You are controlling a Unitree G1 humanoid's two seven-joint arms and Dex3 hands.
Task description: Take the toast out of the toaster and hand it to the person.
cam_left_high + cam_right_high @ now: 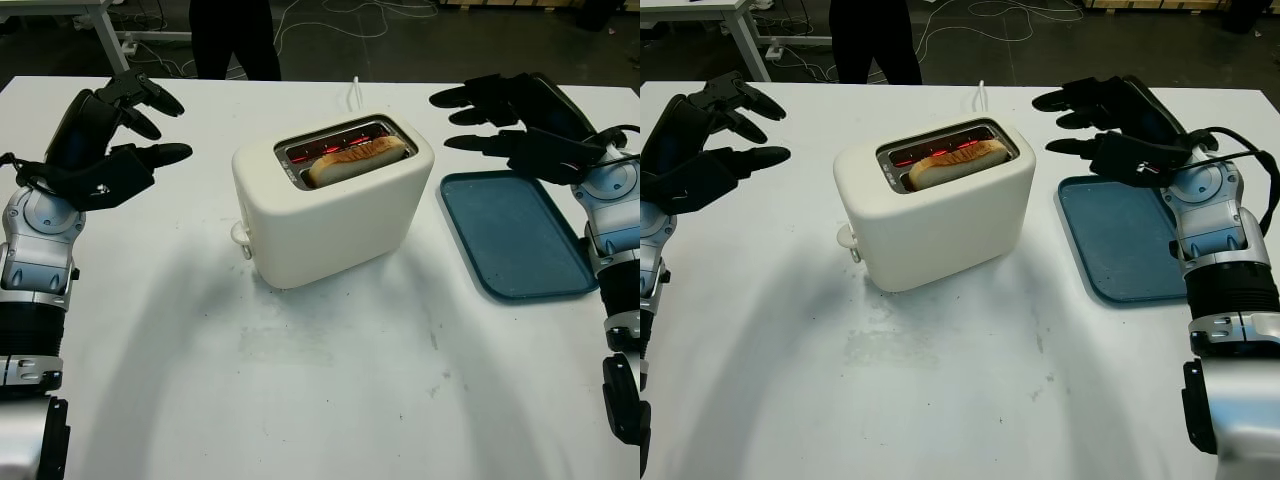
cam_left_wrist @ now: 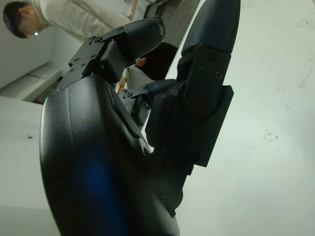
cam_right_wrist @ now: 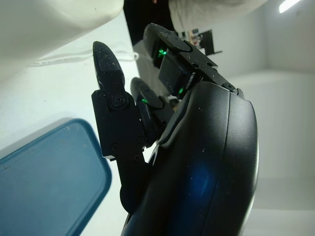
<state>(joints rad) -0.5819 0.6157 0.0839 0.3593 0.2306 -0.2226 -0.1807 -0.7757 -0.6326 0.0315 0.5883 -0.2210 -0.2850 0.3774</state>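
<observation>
Toast (image 1: 355,160) sits pushed down in the white toaster (image 1: 330,200), its top showing; left hand (image 1: 105,150) and right hand (image 1: 1120,135) flank it, fingers spread, holding nothing.

toast (image 1: 355,160) lower part sunk in toaster (image 1: 330,215) slot, person (image 1: 235,38) (legs alone) cut off above
</observation>
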